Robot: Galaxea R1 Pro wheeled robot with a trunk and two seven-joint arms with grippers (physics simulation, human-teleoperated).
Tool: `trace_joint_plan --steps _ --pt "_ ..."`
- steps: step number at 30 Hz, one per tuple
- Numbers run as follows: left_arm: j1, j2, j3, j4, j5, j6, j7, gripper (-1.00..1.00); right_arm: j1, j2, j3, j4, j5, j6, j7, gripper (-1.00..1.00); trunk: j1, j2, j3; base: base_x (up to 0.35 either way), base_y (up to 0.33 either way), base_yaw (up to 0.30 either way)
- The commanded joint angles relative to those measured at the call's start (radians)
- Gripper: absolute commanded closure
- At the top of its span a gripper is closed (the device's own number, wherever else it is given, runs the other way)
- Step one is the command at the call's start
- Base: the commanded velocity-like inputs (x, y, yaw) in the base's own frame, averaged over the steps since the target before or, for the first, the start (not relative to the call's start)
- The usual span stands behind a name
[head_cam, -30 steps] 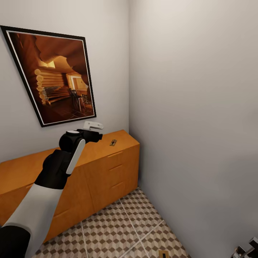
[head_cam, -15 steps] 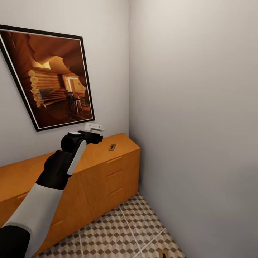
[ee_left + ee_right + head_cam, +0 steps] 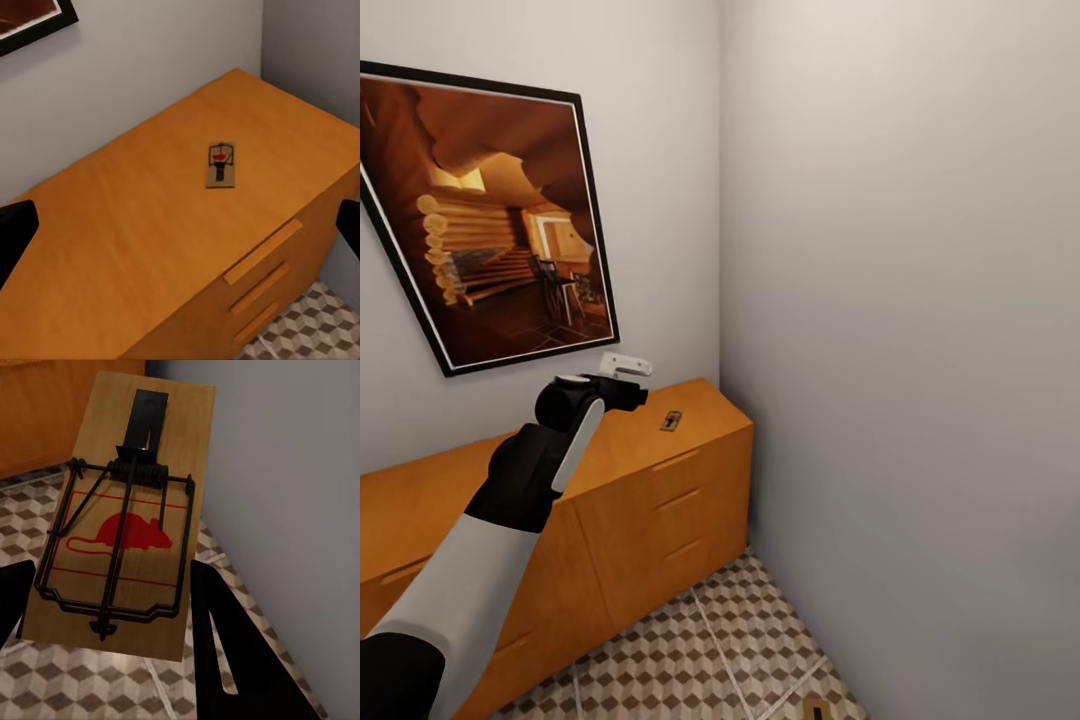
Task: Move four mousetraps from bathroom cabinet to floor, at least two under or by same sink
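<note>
Left gripper (image 3: pixel 622 372), fingers spread wide and empty, hovers at centre frame over the long orange-brown wooden cabinet (image 3: pixel 660 480); one small brown wooden mousetrap (image 3: pixel 672 421) remains there. Right gripper (image 3: pixel 112 607) grips another mousetrap (image 3: pixel 131 510).

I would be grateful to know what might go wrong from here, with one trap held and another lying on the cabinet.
1. The mousetrap on the cabinet top lies flat on the wood, so the open left gripper may push it along instead of lifting it.
2. It lies toward the cabinet end by the corner, so a nudge might send it over the edge.
3. The held mousetrap sits between the right fingers; a jolt could loosen it.
</note>
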Motion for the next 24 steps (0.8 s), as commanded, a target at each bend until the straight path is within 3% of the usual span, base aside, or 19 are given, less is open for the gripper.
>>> trace_joint_plan --steps 1,13,24 --pt "-0.001 0.001 -0.003 0.001 0.010 0.003 0.010 -1.00 -0.001 0.000 0.001 0.001 0.006 -0.002 -0.005 1.00 0.001 -0.002 -0.003 0.051 0.000 0.000" --pt "0.001 0.001 -0.003 0.020 0.010 0.003 0.010 -1.00 -0.001 0.000 0.001 0.002 0.006 -0.003 -0.005 1.00 0.001 -0.002 -0.003 0.007 0.000 -0.013" --pt "0.013 0.001 -0.003 0.035 0.010 0.003 0.008 -1.00 -0.001 0.000 0.001 0.001 0.006 -0.001 -0.005 1.00 0.001 -0.002 0.002 0.000 0.000 -0.179"
